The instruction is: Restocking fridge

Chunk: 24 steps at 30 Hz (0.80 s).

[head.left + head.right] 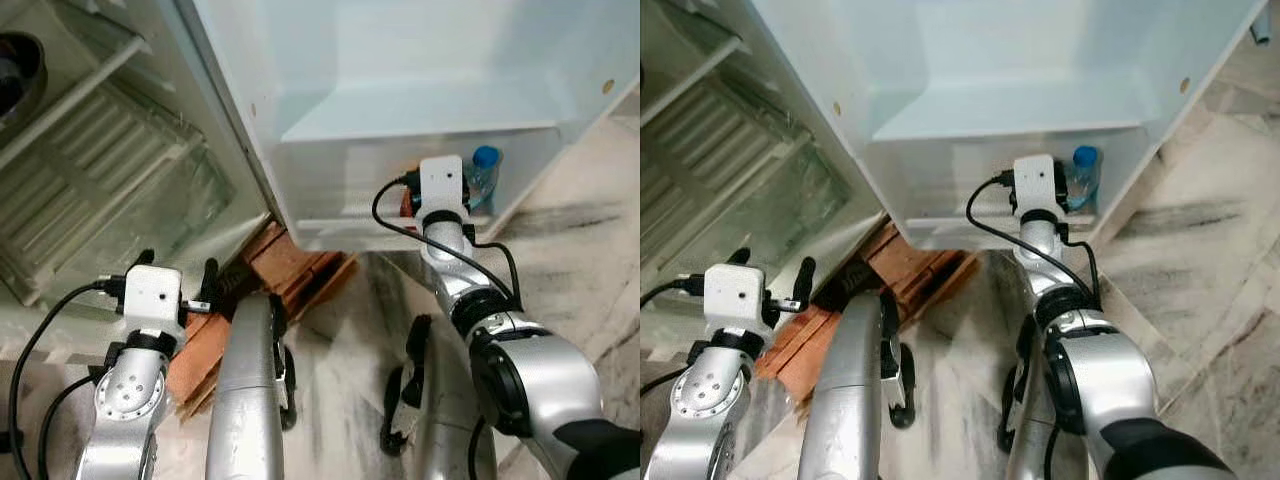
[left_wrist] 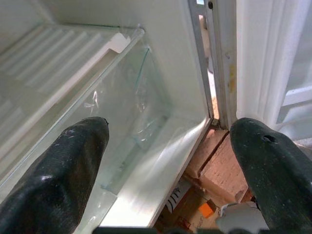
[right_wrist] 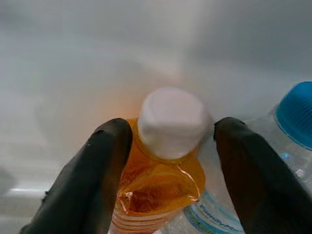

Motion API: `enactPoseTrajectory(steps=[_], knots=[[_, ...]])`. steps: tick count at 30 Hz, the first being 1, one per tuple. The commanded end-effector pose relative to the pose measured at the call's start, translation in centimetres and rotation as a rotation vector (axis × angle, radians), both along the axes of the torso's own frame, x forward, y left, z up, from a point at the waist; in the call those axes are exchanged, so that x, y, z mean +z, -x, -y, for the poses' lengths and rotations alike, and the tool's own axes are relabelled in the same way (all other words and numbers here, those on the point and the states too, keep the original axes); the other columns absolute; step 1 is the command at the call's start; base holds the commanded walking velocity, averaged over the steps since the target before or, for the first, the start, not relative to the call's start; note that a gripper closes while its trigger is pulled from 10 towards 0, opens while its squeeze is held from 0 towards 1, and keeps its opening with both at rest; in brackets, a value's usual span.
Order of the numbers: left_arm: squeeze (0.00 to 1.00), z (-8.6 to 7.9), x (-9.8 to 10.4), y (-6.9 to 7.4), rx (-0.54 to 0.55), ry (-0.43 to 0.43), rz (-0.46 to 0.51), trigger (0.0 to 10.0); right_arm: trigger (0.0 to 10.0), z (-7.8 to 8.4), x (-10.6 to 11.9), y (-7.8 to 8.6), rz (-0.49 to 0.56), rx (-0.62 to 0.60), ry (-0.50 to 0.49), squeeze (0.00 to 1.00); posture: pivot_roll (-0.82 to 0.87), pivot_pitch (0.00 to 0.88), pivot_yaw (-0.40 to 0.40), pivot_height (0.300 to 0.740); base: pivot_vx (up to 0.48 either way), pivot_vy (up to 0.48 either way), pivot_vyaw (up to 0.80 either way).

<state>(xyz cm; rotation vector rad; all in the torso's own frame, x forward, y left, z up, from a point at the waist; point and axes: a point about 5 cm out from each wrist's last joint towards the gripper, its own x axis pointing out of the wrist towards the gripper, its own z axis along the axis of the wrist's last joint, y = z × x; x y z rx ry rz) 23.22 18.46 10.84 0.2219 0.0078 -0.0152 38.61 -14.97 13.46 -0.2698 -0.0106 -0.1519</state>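
**Robot placing an orange bottle in the fridge door shelf**

A humanoid robot is standing before an open fridge and looking down at it. Its right arm is reaching forward into the low door shelf on the right of the scene. The right gripper is straddling an orange bottle with a white cap; its two black fingers are sitting either side of the neck, spread, with a gap visible only between the right finger and the bottle. The bottle is standing upright in the shelf, just beside a clear water bottle with a blue cap, which is on its right.

The left gripper is hovering low at the left, fingers wide apart and empty, pointing toward the clear drawer at the fridge's bottom. Bricks are lying under the fridge's near corner.

The step in hand appears to be releasing the bottle onto the shelf. The next move probably calls for drawing the right arm straight back and up, keeping the fingers clear of the cap so that neither bottle is tipped.
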Motion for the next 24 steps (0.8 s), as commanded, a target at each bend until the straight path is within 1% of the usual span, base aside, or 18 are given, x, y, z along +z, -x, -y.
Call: enactPoseTrajectory(steps=[1, 4, 6, 7, 9, 10, 17, 19, 20, 22, 23, 24], knots=[[0.00, -0.2, -0.7, 0.0, 0.019, -0.009, -0.021, 10.0, 10.0, -0.6, 0.8, -0.4, 0.015, 0.037, -0.021, 1.00, 0.24, 0.229, 0.105, 0.562, 0.000, 0.000, 0.00], [0.00, -0.1, -0.8, -0.5, 0.025, 0.000, -0.011, 10.0, 10.0, -0.8, 1.9, -0.7, 0.040, 0.081, -0.008, 1.00, 0.22, 0.209, 0.093, 0.562, 0.000, 0.000, 0.00], [0.00, -0.1, -0.8, -0.5, 0.026, 0.002, -0.007, 10.0, 10.0, -0.9, 2.1, -0.8, 0.046, 0.098, -0.008, 1.00, 0.22, 0.205, 0.091, 0.562, 0.000, 0.000, 0.00], [0.00, 0.0, -0.8, -0.7, 0.031, 0.007, 0.000, 10.0, 10.0, -1.3, 2.5, -0.9, 0.050, 0.165, 0.013, 1.00, 0.21, 0.185, 0.077, 0.562, 0.000, 0.000, 0.00], [0.00, 0.0, -0.9, -0.8, 0.036, 0.012, 0.007, 10.0, 10.0, -1.7, 2.6, -0.9, 0.051, 0.221, 0.039, 1.00, 0.20, 0.182, 0.076, 0.562, 0.000, 0.000, 0.00], [0.00, 0.2, -1.1, -0.7, 0.042, 0.019, 0.008, 10.0, 10.0, -1.4, 2.4, -0.7, 0.045, 0.241, 0.051, 1.00, 0.19, 0.152, 0.065, 0.562, 0.000, 0.000, 0.00], [0.00, 0.7, -1.6, -0.8, 0.039, 0.034, 0.010, 10.0, 10.0, -0.5, 1.7, 0.1, 0.048, 0.292, 0.061, 1.00, 0.16, 0.117, 0.066, 0.562, 0.000, 0.000, 0.00], [0.00, 0.6, -1.6, -1.0, 0.039, 0.036, 0.011, 10.0, 10.0, -0.4, 1.3, 0.8, 0.060, 0.307, 0.053, 1.00, 0.14, 0.106, 0.066, 0.562, 0.000, 0.000, 0.00], [0.00, 0.6, -1.6, -1.1, 0.040, 0.039, 0.015, 10.0, 10.0, -0.3, 0.8, 1.8, 0.070, 0.323, 0.051, 1.00, 0.13, 0.094, 0.061, 0.562, 0.000, 0.000, 0.00], [0.00, 0.6, -1.6, -1.2, 0.042, 0.043, 0.019, 10.0, 10.0, -0.2, 0.4, 2.7, 0.076, 0.321, 0.038, 1.00, 0.12, 0.091, 0.059, 0.562, 0.000, 0.000, 0.00], [0.00, 0.6, -1.6, -1.2, 0.046, 0.048, 0.021, 10.0, 10.0, 0.1, -0.2, 3.8, 0.076, 0.309, 0.026, 1.00, 0.12, 0.085, 0.056, 0.562, 0.000, 0.000, 0.00], [0.00, 0.6, -1.7, -1.2, 0.047, 0.050, 0.021, 10.0, 10.0, 0.2, -0.4, 4.1, 0.074, 0.304, 0.023, 1.00, 0.11, 0.082, 0.055, 0.562, 0.000, 0.000, 0.00]])
